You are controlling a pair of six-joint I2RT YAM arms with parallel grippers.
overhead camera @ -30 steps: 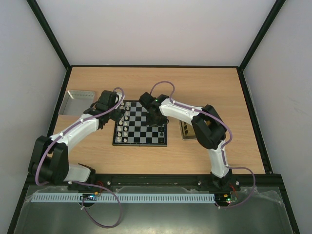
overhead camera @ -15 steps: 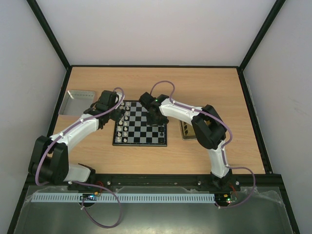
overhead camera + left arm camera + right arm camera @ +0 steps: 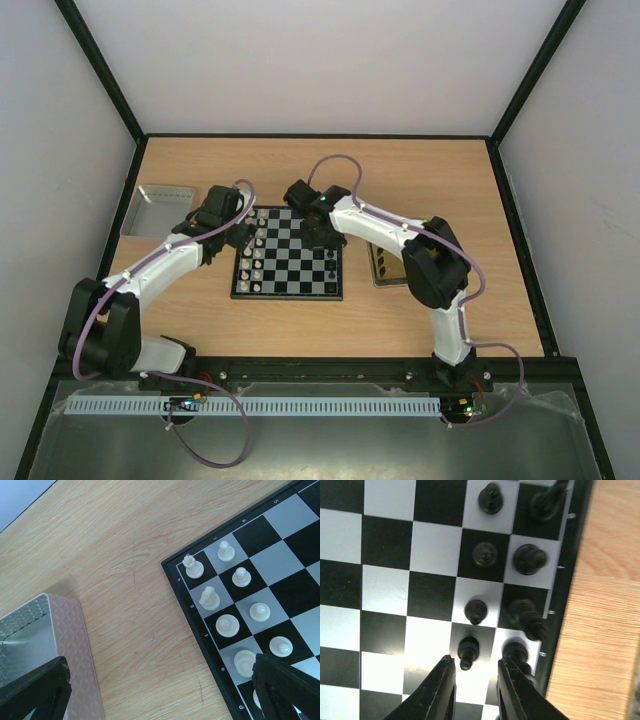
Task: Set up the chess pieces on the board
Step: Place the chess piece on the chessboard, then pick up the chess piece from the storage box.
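Note:
The board (image 3: 287,296) lies mid-table. White chess pieces (image 3: 257,255) fill its left columns and black ones (image 3: 331,264) stand along its right side. My right gripper (image 3: 475,672) hovers over the black rows, jaws a little apart. A black pawn (image 3: 468,651) stands on its square just ahead of the fingertips (image 3: 445,667), and neither touches it. Other black pieces (image 3: 529,559) stand close by. My left gripper (image 3: 160,695) is wide open over bare wood at the board's left edge (image 3: 200,630), holding nothing, near a white rook (image 3: 194,567) and knight (image 3: 209,597).
A shallow silver tray (image 3: 162,208) sits at the far left of the table; its corner (image 3: 30,640) shows beside my left fingers. A yellow-tinted tray (image 3: 383,265) lies right of the board, partly under the right arm.
The right gripper's jaws have parted slightly and the arm has drawn a little toward the far side of the board. The left arm has not moved.

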